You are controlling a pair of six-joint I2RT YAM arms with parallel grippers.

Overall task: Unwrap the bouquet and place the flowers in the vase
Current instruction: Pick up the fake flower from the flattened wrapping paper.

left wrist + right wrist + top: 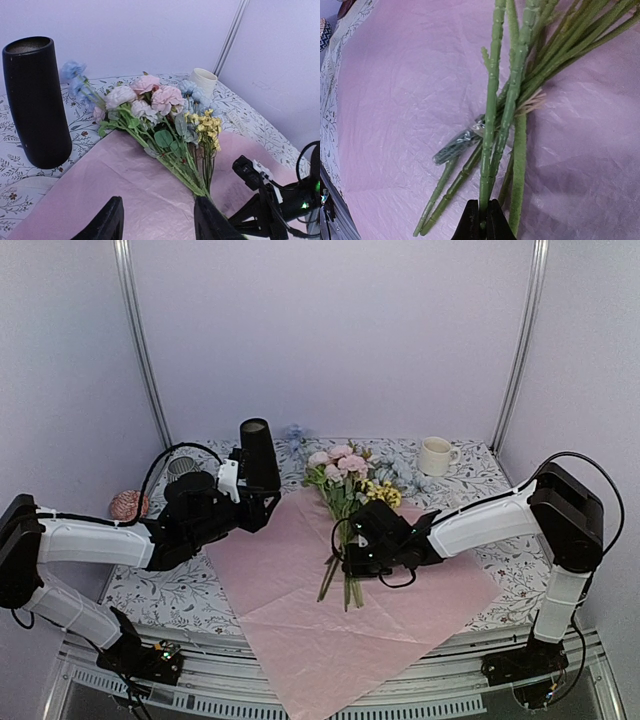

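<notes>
Right gripper (481, 220) is pinched shut on a stem (492, 100) near its cut end; I can't tell if it has one or two. Flowers (345, 480) lie on the opened paper (300, 580), heads toward the back and stems toward the arm bases. Vase (35, 100) stands upright just off the paper's far-left edge. It's beside the left gripper (160, 220), whose jaws sit half apart with nothing between them.

My read: the step is lifting a stem out for the vase. A pale tie (532, 102) looks to bind the stems, so one pull may drag the whole bunch. I'd lift slowly, watch whether the rest follow, and swing the stem upright before going over the vase mouth. Left could steady the vase.
</notes>
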